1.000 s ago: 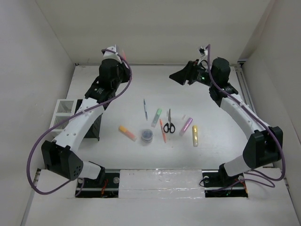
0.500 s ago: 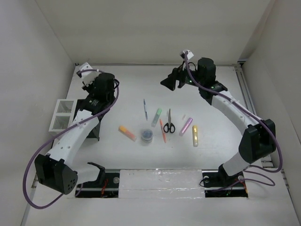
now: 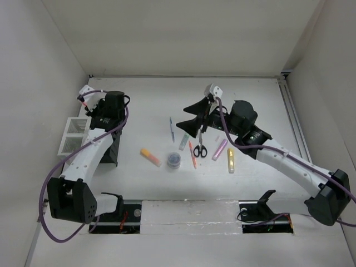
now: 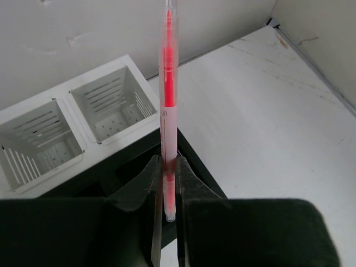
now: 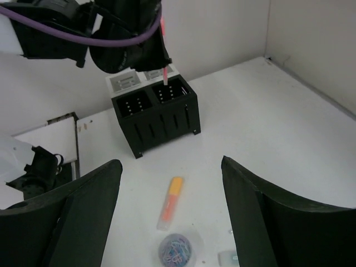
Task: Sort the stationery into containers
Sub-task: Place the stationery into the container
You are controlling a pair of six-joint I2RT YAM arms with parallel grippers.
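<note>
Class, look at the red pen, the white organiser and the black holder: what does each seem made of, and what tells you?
Red pen: probably smooth translucent plastic; the red core shows through the barrel.
White organiser: matte white, slotted walls, dotted floor; plastic or painted metal, hard to tell.
Black holder: matte black, slotted walls, likely plastic.

White arm links (image 3: 89, 153), black joints (image 3: 69, 200), purple cables (image 5: 117, 43), black fingers (image 5: 83, 217)

Left pincer (image 4: 167, 172) clamped shut, right pincer (image 5: 169, 178) spread wide apart
</note>
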